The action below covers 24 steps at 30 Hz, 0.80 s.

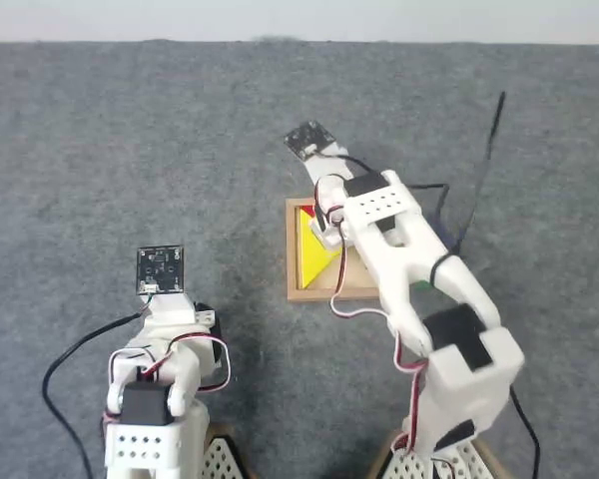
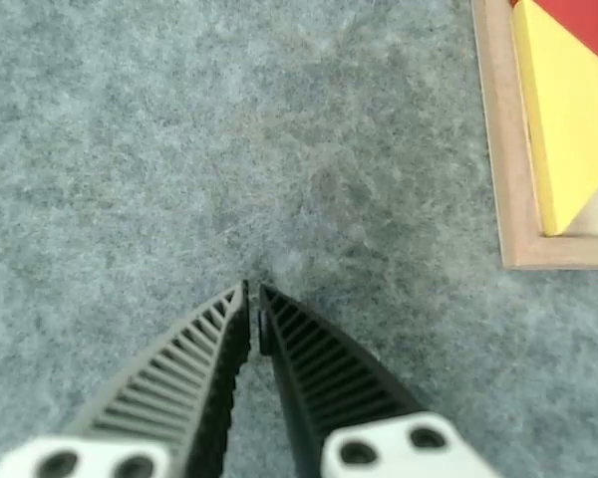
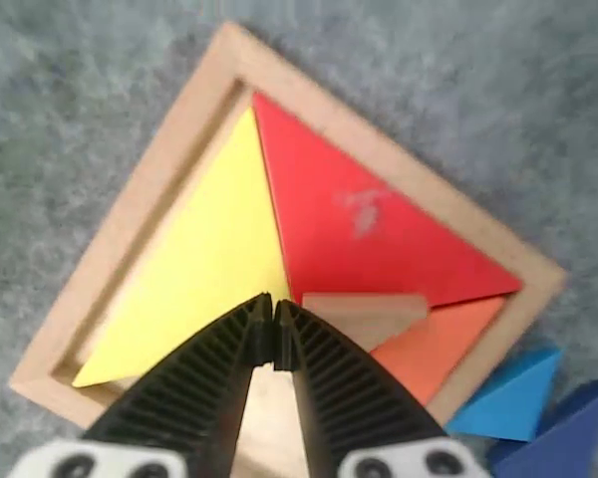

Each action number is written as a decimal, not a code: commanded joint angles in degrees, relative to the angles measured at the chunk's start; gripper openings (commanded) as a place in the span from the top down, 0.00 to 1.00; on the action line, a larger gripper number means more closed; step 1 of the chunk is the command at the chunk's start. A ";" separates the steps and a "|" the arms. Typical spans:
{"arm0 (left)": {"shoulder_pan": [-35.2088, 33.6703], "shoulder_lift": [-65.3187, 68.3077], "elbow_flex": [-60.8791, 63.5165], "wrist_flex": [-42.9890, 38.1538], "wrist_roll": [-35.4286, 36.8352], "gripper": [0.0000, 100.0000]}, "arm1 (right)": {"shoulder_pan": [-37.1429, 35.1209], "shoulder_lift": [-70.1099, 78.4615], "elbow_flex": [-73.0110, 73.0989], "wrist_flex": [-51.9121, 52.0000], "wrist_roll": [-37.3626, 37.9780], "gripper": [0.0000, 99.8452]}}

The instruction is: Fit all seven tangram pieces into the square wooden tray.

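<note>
Grey felt-like carpet covers the bench. Nearest, well short of the square wooden tray (image 1: 292,249), the left arm (image 1: 160,379) points its left jaws, pressed together and empty, at bare carpet.

Farther on, the right arm (image 1: 409,259) stretches over the tray. Its right jaws are also together, holding nothing, poised above the tray's middle. Inside the tray a yellow triangle (image 3: 199,259) and a red triangle (image 3: 359,229) lie edge to edge, with an orange triangle (image 3: 439,344) against the red one.

Outside the tray, just beside the rim on the orange triangle's side, sit a light blue triangle (image 3: 508,398) and a dark blue piece (image 3: 568,428), touching each other. Both lie away from the left arm, so the right arm is judged nearer to fetch them.
</note>
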 commanded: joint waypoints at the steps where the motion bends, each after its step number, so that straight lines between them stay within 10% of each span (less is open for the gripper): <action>1: -0.35 -1.14 -0.75 0.26 -0.88 0.99 | -1.19 -10.68 -0.53 -0.31 0.53 0.99; 24: -0.35 -1.14 -0.75 0.26 -0.88 0.99 | 6.37 0.13 2.55 -4.53 0.79 0.99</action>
